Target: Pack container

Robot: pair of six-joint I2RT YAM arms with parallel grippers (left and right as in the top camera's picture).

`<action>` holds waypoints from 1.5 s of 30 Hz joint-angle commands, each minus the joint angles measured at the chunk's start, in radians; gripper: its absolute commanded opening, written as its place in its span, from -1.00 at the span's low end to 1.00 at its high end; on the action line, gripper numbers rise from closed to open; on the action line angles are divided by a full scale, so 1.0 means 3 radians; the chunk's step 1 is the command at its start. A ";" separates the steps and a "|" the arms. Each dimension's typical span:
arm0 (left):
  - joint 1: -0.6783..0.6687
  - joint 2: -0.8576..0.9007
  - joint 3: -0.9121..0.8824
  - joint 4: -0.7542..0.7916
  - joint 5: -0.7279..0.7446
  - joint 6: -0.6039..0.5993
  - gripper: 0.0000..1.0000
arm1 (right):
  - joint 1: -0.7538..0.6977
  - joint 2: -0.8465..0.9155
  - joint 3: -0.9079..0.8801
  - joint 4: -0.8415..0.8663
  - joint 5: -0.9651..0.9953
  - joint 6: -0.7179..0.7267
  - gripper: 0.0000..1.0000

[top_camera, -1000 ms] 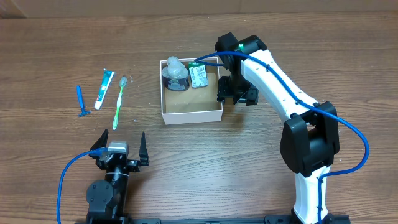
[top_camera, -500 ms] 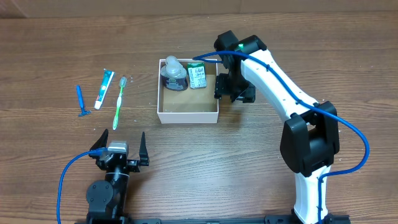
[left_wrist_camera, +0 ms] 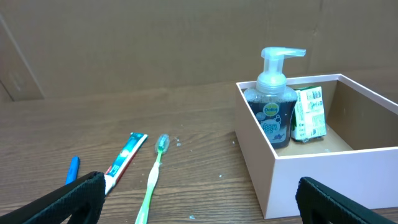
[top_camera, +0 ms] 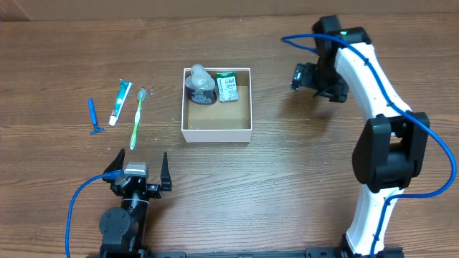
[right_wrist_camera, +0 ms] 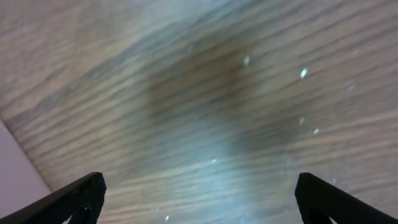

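Observation:
The container, a square white-walled box with a brown floor, sits at mid table. It holds a soap pump bottle and a small green-and-white carton along its far wall. The left wrist view shows the container, the bottle and the carton. A toothpaste tube, a green toothbrush and a blue razor lie on the table to the left. My left gripper is open and empty near the front edge. My right gripper is open and empty, right of the container.
The right wrist view shows only bare wood grain and a sliver of the container's wall at the left edge. Blue cables run along both arms.
My right gripper has drawn away from the container's right wall, moving right and toward the back. The container shifted slightly left. The left arm has not moved.

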 commanded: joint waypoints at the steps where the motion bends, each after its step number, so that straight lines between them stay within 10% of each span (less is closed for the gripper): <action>1: -0.0015 0.0003 -0.0008 -0.0004 0.0037 0.0039 1.00 | -0.0139 0.0014 0.0079 0.0078 0.0019 -0.0085 1.00; 45: -0.0015 0.0151 0.0247 0.0209 0.0292 -0.0275 1.00 | -0.0215 0.0014 0.0078 0.0603 0.0108 -0.0347 1.00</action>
